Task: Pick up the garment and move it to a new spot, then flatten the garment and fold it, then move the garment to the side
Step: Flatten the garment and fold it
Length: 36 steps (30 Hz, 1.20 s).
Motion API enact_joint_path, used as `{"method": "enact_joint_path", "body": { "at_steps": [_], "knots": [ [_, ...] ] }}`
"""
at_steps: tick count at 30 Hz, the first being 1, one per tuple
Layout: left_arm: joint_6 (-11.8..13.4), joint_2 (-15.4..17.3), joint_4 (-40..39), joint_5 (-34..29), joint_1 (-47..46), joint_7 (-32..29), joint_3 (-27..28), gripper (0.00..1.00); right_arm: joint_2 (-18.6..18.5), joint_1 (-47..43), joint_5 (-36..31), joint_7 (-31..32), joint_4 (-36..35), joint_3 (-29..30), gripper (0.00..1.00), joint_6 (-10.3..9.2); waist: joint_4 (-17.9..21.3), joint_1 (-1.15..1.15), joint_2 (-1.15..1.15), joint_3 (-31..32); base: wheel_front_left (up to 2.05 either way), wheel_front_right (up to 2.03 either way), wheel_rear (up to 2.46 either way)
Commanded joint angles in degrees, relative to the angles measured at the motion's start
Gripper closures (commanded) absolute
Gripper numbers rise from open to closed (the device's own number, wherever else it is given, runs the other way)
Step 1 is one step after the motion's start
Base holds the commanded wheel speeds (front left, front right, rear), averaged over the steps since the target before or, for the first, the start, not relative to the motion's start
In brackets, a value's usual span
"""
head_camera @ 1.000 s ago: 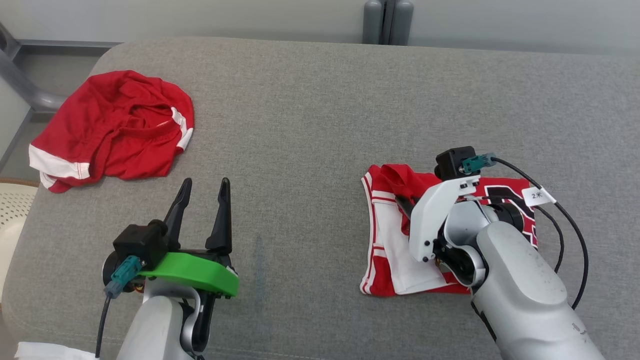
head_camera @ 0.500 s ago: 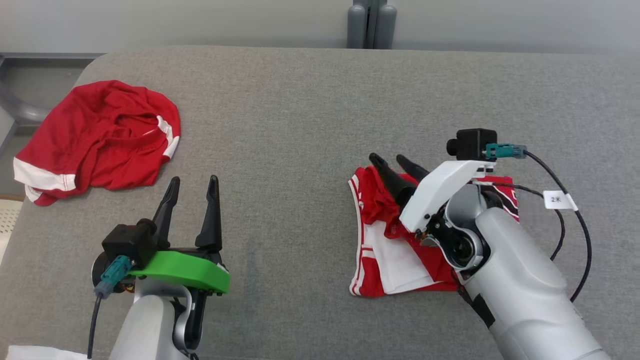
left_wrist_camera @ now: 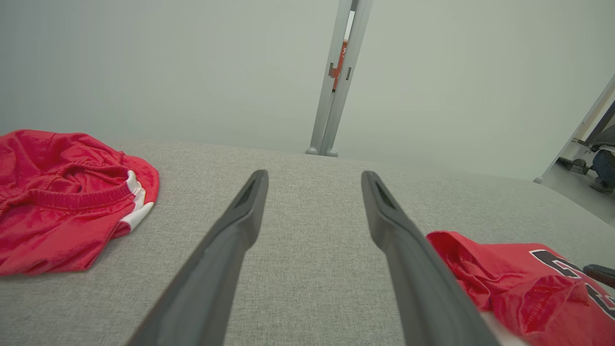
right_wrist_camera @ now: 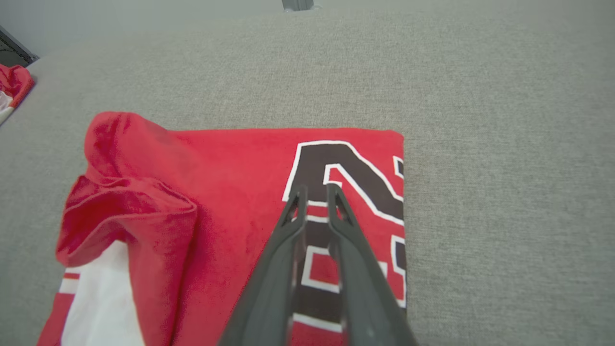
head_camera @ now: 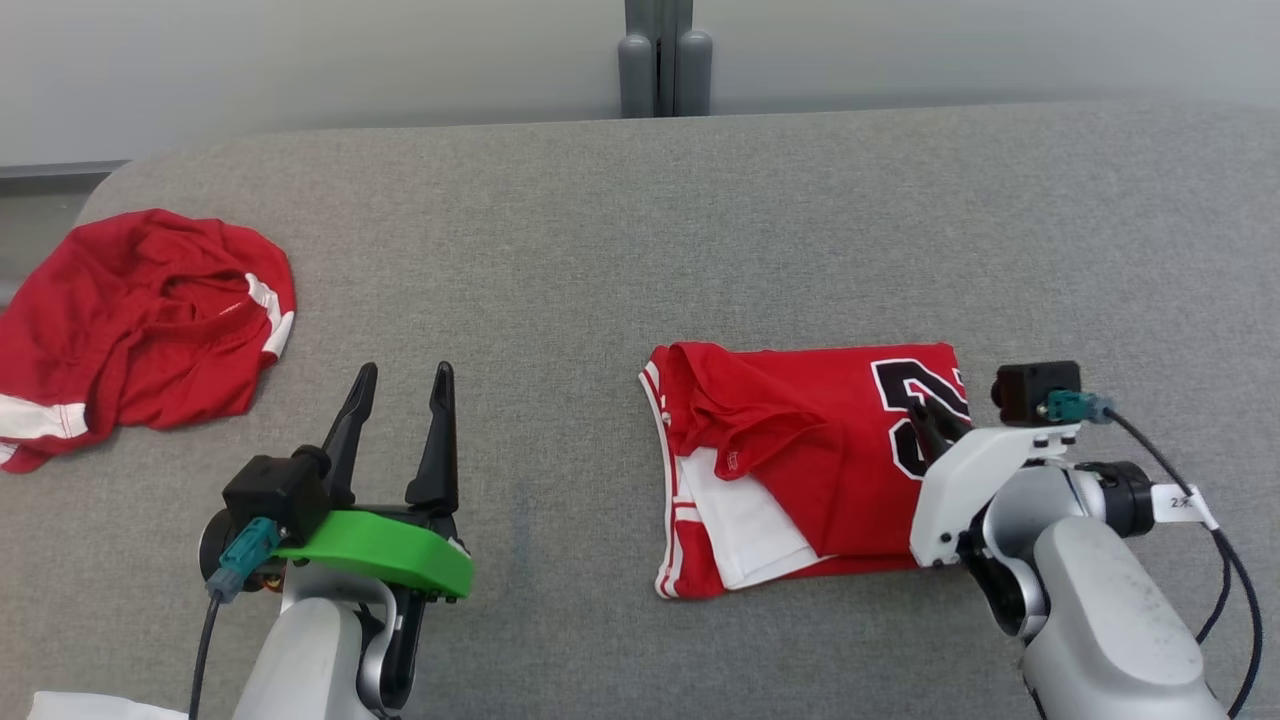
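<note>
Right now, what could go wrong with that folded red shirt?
The right gripper, fingers barely apart, lies low over the folded shirt; it could snag the cloth and drag the fold open. The bunched flap at the shirt's other end looks loose and might flop out if the shirt is slid aside.

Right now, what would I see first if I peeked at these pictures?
A folded red jersey with a big black number lies right of centre on the grey table. The right gripper points its dark fingers at that number. A crumpled red garment sits far left.
</note>
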State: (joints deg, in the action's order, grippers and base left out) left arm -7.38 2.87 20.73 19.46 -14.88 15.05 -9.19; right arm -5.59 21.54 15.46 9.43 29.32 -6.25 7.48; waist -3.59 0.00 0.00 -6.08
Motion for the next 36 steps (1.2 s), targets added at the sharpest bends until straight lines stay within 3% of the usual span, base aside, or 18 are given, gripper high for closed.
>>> {"method": "enact_joint_path", "body": {
  "at_steps": [1,8,14,17,18,19,23,27,31,36],
  "knots": [
    [-0.2,0.1,0.1,0.1,0.2,0.2,0.1,0.0,0.5,-0.9,-1.4,0.6,0.0,-1.1,1.0,0.03,0.4,0.0,0.0,0.1,0.0,0.0,0.0],
    [-0.2,0.1,0.6,0.2,-0.5,0.2,0.3,0.0,2.3,-3.6,-0.9,3.1,-0.4,-13.9,1.0,0.03,0.8,0.0,0.0,0.1,0.0,0.0,0.0],
    [-0.2,0.1,0.4,0.2,0.1,0.2,1.0,0.0,2.6,-5.3,12.2,3.6,-6.8,-28.1,1.0,0.03,1.2,0.0,0.0,0.2,0.0,0.0,0.0],
    [-0.2,0.1,0.4,0.1,0.7,0.2,1.6,0.0,2.5,-5.2,17.5,2.1,-10.3,-30.3,1.0,0.03,1.7,0.0,0.0,0.3,0.0,0.0,0.0],
    [-0.2,0.1,0.5,0.0,0.8,0.2,1.9,0.0,2.5,-4.8,18.3,1.1,-11.5,-30.1,0.9,0.03,1.9,0.0,0.0,0.4,0.0,0.0,0.0],
    [-0.2,0.1,0.5,0.0,0.9,0.2,2.2,0.0,2.6,-4.5,18.4,0.1,-12.2,-29.5,0.0,0.03,2.0,0.0,0.0,0.5,0.0,0.0,0.0],
    [-0.2,0.1,0.7,-0.2,1.3,0.2,3.1,0.0,2.6,-4.3,15.2,-4.8,-14.1,-23.7,0.0,0.03,2.6,0.0,0.0,1.0,0.0,0.0,0.0],
    [-0.2,0.1,0.6,-0.2,2.1,0.2,4.0,0.0,1.8,-5.9,10.2,-9.6,-16.4,-14.3,0.0,0.03,3.2,0.0,0.0,2.0,0.0,0.0,0.0],
    [-0.2,0.1,-0.1,0.0,2.8,0.2,5.0,0.0,1.2,-7.3,4.7,-12.0,-17.5,-4.8,0.0,0.03,3.7,0.0,0.0,2.9,0.0,0.0,0.0],
    [-0.2,0.1,-0.6,-0.7,3.8,0.2,6.0,0.0,0.9,-8.4,1.2,-13.8,-16.7,2.8,0.0,0.02,4.4,0.0,0.0,3.7,0.0,0.0,0.0]
  ]
}}
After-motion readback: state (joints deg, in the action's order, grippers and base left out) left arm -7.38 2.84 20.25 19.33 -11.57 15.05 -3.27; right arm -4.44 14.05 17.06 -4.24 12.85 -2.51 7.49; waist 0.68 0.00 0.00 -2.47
